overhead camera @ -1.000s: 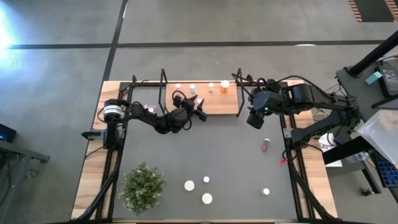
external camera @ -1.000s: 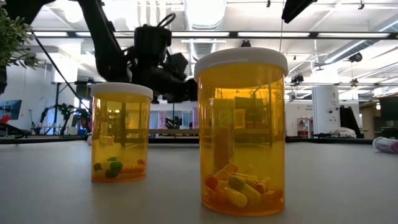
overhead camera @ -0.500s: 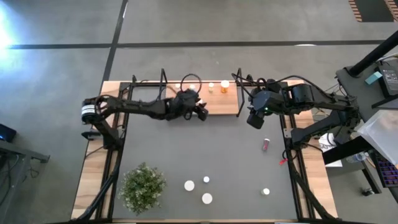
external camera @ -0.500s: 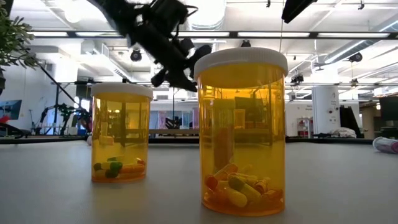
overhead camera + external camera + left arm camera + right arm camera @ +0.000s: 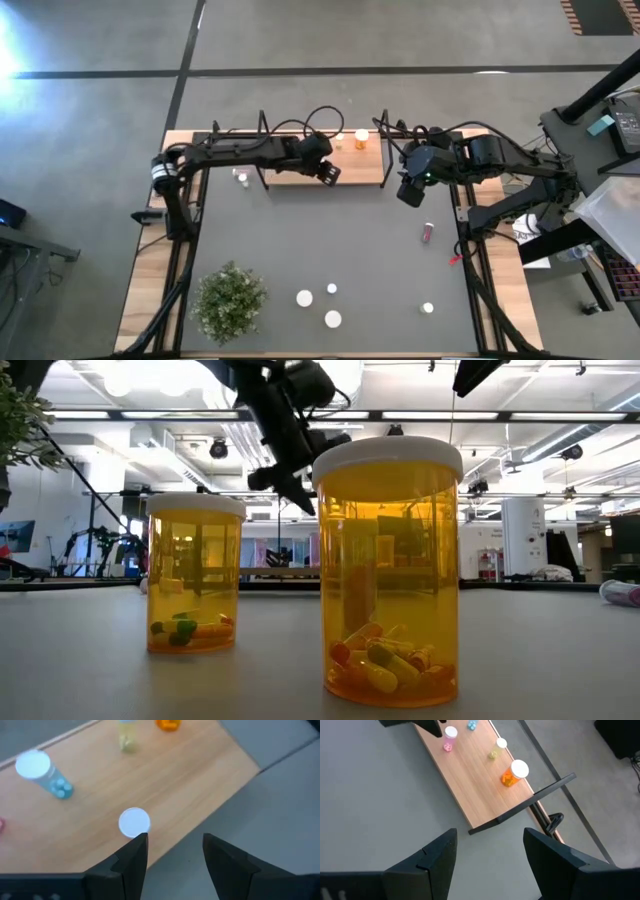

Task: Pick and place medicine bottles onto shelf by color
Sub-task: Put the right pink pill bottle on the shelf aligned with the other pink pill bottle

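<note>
The shelf point(image 5: 350, 165) is a light wooden board at the table's far edge. On it stand an orange bottle point(image 5: 361, 138), a yellowish one point(image 5: 339, 138), a blue one point(image 5: 42, 770) and a pink one with a white cap point(image 5: 450, 739). My left gripper point(image 5: 327, 172) hangs open above the shelf's near edge, tilted down, just on the near side of the white cap point(image 5: 134, 822). My right gripper point(image 5: 410, 190) waits open and raised off the shelf's right end. More medicine bottles stand on the mat, two of them orange point(image 5: 388, 570) point(image 5: 195, 575).
A pink bottle point(image 5: 427, 232) lies on the mat at the right. White-capped bottles point(image 5: 304, 298) point(image 5: 333, 319) point(image 5: 427, 308) stand near the front edge beside a green plant point(image 5: 230, 300). One small bottle point(image 5: 241, 178) stands left of the shelf. Black wire frames point(image 5: 383, 150) rise at the shelf's ends.
My left gripper has risen from low at the shelf's near edge and tipped its fingers downward, while its arm has stretched out along the table's far side. Its fingers stay open. The bottles on the shelf have kept still.
</note>
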You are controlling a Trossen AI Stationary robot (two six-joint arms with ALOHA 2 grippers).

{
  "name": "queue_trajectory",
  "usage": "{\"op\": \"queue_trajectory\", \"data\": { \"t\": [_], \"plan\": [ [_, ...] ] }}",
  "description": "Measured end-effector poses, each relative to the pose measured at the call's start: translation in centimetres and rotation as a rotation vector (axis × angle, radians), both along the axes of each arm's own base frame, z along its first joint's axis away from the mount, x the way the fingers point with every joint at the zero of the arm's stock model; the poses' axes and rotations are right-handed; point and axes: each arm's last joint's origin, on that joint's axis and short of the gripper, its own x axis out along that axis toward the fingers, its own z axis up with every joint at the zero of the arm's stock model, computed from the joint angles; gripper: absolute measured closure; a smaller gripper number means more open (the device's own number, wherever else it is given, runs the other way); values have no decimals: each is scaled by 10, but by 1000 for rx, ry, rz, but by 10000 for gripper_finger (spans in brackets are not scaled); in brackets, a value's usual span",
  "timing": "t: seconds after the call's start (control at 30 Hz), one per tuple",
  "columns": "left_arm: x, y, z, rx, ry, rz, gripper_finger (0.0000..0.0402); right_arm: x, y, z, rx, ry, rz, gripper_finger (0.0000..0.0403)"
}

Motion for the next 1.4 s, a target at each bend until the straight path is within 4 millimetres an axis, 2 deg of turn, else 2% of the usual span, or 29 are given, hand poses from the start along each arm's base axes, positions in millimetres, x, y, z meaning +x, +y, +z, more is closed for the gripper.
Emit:
{"op": "queue_trajectory", "data": {
  "t": [0.13,0.47,0.7,0.83,1.03,1.2,1.4],
  "plan": [
    [4,6,-6,-54,22,33,228,0,0,0,0,0,0,184],
    [2,13,-1,-67,29,62,227,0,0,0,0,0,0,184],
    [0,17,-4,-63,40,64,186,0,0,0,0,0,0,184],
    [2,20,-9,-41,52,44,178,0,0,0,0,0,0,184],
    [10,25,-28,-40,85,38,178,0,0,0,0,0,0,184],
    [14,27,-33,-13,99,41,179,0,0,0,0,0,0,184],
    [13,28,-34,42,132,32,216,0,0,0,0,0,0,184]
  ]
}}
